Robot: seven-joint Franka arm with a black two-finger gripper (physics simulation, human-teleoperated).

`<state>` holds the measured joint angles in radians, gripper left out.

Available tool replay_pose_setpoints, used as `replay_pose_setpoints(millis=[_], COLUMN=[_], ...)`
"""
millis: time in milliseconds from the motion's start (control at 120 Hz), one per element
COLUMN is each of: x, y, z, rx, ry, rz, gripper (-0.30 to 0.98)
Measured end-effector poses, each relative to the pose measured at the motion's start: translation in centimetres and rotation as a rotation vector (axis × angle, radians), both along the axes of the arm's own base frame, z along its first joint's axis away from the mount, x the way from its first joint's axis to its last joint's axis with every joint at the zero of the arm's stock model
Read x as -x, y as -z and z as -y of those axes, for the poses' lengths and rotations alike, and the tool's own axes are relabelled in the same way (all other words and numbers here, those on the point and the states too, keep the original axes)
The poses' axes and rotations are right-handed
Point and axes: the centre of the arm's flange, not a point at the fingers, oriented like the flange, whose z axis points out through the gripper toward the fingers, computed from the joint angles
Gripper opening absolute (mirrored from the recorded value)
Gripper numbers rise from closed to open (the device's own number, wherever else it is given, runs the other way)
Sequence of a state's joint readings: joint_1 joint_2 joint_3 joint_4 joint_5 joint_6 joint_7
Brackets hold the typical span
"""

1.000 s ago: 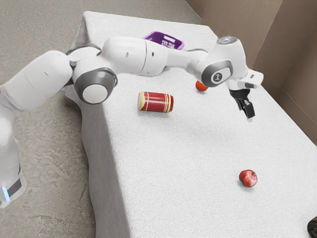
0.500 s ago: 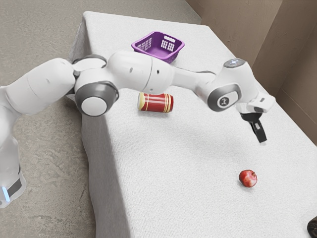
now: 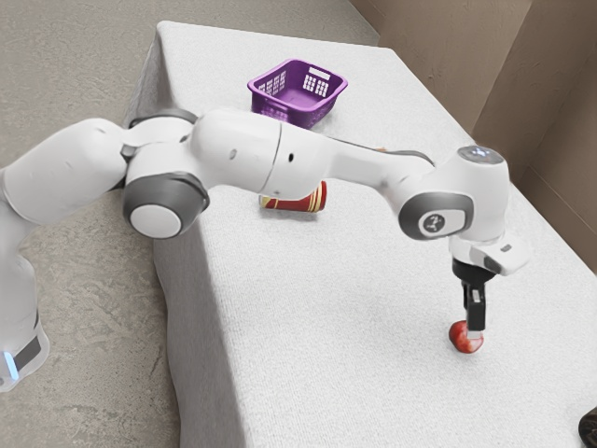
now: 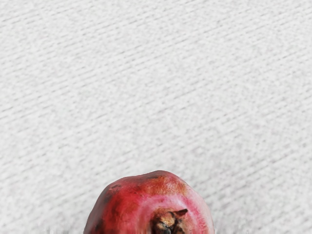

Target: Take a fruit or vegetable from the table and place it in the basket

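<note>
I can't make out any words or numbers from here; the round badge (image 3: 434, 222) on the robot arm (image 3: 233, 154) bears perhaps a logo, too small to read.

Fruit (image 3: 459, 337) and can (image 3: 300, 200) partly hidden

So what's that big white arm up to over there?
The robot arm is at work on picking up a piece of fruit. Its gripper is down at the red fruit, which sits on the white-covered table. The fruit is probably meant for the purple basket, farther back on the table, but it isn't in there yet.
</note>
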<state>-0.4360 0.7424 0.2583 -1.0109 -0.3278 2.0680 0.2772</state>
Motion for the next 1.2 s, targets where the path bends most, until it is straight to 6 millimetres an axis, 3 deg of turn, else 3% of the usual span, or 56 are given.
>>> replay_pose_setpoints(millis=[175, 283, 392, 700, 850, 933, 975, 1075, 1108, 1200], x=[0.5, 0.1, -0.4, -1.0, -1.1, -1.1, -1.0, 0.2, 0.3, 0.2], y=[1.6, 2.7, 3.9, 4.5, 4.1, 4.2, 3.1, -3.0, -4.1, -8.7], z=[1.0, 1.2, 1.1, 0.5, -0.6, -1.1, -1.5, -2.9, -4.6, -11.4], rx=[-0.004, -0.006, -0.005, -0.011, -0.042, -0.057, -0.074, -0.152, -0.181, -0.263], ry=[0.024, 0.024, 0.017, 0.008, 0.000, -0.005, -0.006, 0.001, -0.019, -0.124], rz=[-0.058, -0.053, -0.034, 0.000, -0.014, -0.026, -0.032, -0.038, -0.049, -0.025], gripper=[0.63, 0.69, 0.67, 0.60, 0.41, 0.37, 0.35, 0.34, 0.34, 0.32])
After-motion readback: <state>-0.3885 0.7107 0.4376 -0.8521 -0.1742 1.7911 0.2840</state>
